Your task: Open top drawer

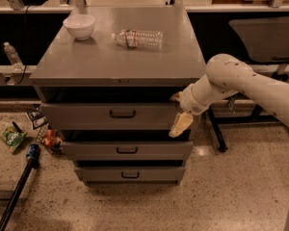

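The top drawer point(86, 115) is the tallest grey front under the cabinet top, with a small dark loop handle point(122, 114) at its centre. It stands a little forward, with a dark gap above it. My gripper point(180, 124), on a white arm point(241, 81) reaching in from the right, is at the right end of the top drawer's front, well right of the handle. Two shorter grey drawers point(127, 150) sit below, stepped inward.
A white bowl point(79, 26) and a lying plastic bottle point(137, 37) rest on the cabinet top point(86, 61). Snack packets point(12, 138) and a dark pole with a blue grip point(24, 172) lie on the floor at left. A table leg point(216, 134) stands right of the cabinet.
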Tool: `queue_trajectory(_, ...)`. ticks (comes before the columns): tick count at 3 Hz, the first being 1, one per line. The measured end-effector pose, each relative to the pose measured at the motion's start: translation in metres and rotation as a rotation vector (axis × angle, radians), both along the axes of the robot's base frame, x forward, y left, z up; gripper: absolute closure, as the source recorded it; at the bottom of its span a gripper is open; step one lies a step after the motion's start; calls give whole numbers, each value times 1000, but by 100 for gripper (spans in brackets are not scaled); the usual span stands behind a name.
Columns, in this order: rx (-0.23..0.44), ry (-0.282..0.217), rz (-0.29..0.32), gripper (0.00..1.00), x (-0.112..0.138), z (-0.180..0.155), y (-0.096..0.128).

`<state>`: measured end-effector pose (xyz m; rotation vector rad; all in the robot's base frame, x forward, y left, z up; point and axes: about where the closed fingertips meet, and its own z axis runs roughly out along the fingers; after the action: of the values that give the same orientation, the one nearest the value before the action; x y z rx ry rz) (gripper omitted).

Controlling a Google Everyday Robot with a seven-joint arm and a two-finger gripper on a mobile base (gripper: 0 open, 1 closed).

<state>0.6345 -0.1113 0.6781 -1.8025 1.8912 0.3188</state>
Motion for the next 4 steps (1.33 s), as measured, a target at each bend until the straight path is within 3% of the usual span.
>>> queue_trajectory(3,12,31,42,96,-13,-1,3)
queue_trajectory(4,12,31,42,83,-13,5,3)
